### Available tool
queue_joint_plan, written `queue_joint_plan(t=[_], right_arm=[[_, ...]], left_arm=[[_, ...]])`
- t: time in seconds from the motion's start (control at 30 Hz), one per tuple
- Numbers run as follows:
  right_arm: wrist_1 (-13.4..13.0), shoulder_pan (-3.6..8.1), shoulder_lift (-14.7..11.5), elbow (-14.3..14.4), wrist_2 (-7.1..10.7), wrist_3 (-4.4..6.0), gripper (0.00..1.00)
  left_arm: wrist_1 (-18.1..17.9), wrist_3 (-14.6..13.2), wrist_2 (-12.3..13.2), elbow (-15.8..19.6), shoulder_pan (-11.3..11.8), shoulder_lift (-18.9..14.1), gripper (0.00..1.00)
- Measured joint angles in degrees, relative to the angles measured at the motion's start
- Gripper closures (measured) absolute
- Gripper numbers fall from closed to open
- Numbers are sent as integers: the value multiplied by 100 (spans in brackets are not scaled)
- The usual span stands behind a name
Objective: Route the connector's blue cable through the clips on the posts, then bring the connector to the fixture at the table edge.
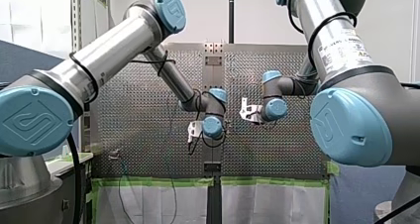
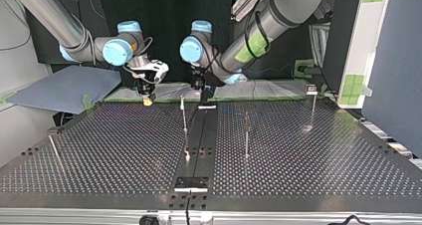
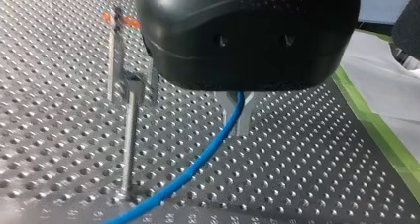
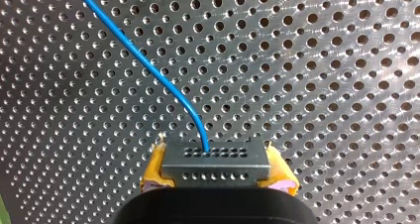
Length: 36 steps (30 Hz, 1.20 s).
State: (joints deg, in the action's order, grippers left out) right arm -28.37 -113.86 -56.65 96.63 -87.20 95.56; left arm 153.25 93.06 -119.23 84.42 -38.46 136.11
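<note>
My right gripper (image 4: 216, 177) has its yellow pads (image 4: 152, 173) clenched on the connector (image 4: 216, 159), held over the perforated counter (image 4: 322, 85). The blue cable (image 4: 148, 65) leaves the connector's far face and runs away from those fingers on a slant. Farther along, the cable passes between the metal fingers (image 3: 225, 107) of my left gripper (image 3: 236, 125), which look pinched on it.

Just beside the left fingers stands a post (image 3: 130, 140) with a clip (image 3: 134, 85) at its top. The cable slopes down past the post's foot and, as far as I can see, is not in the clip. I'd say the coming move turns on carrying the cable sideways and up into that clip, and my left gripper is the nearer one.

The fixture (image 2: 190, 183) sits at the lower middle of the top view, well apart from both grippers. A label (image 1: 341, 46) on my right arm (image 1: 312, 11) is too small to read.
</note>
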Motion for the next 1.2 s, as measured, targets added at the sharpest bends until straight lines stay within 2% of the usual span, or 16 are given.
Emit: queue_joint_plan(t=[0.2, 0.37, 0.7, 0.9, 1.2], right_arm=[[5, 1, 0, -7, 0, 0, 100], [6, 2, -1, -8, 6, 0, 100], [7, 8, 0, -19, 9, 4, 100], [2, 9, 0, -41, 9, 14, 100], [-2, 8, 3, -95, 9, 31, 100]], left_arm=[[-99, 1, -20, 78, 5, -225, 100], [-130, -4, -15, 80, 21, -278, 100], [-427, -11, 152, 73, 142, -200, 100], [-458, -9, 254, 36, 251, -39, 100], [-435, -16, 324, -106, 352, -7, 100]])
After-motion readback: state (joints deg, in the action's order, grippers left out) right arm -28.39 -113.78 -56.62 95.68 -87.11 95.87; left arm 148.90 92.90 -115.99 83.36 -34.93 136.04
